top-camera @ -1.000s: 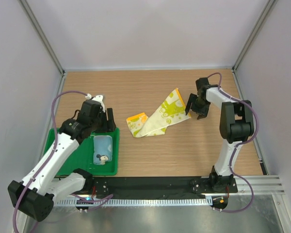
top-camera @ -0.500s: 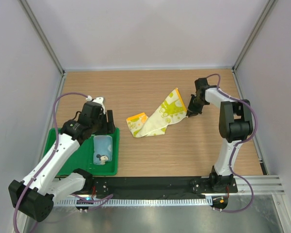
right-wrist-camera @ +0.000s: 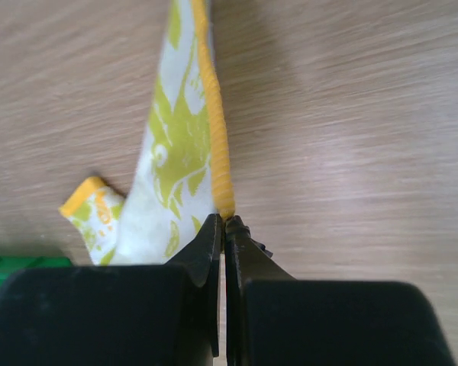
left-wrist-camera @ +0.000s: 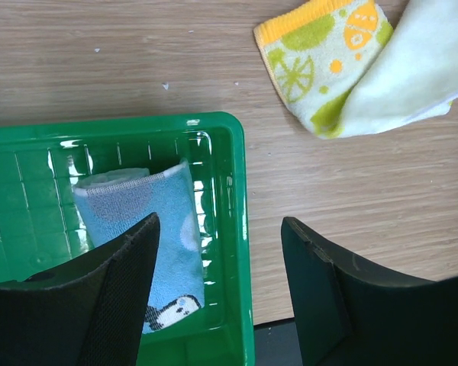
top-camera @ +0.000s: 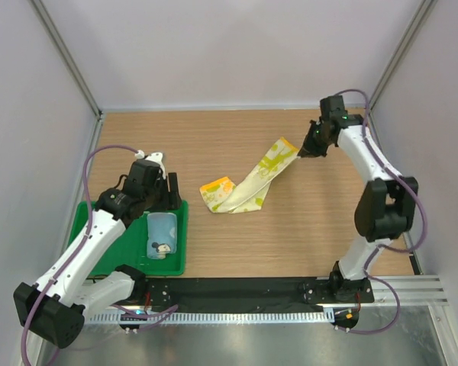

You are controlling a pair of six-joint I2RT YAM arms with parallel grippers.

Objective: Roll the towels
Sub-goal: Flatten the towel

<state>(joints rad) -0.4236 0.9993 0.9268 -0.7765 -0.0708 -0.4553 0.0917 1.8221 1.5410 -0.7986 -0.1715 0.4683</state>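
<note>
The yellow-cream towel with orange and green print lies stretched across the middle of the table. Its far corner with the orange band is pinched in my right gripper, which is shut on it and holds it off the wood. The towel's other end rests folded on the table. The light blue towel lies rolled inside the green tray. My left gripper hovers open over the tray's right rim, one finger above the blue roll, one above the wood.
The green tray sits at the table's front left, close to the left arm. White walls and metal posts close in the back and sides. A black rail runs along the near edge.
My right gripper shut on the yellow-cream towel's orange corner and pulled it up and to the back right, stretching the cloth out. The left arm barely moved.
</note>
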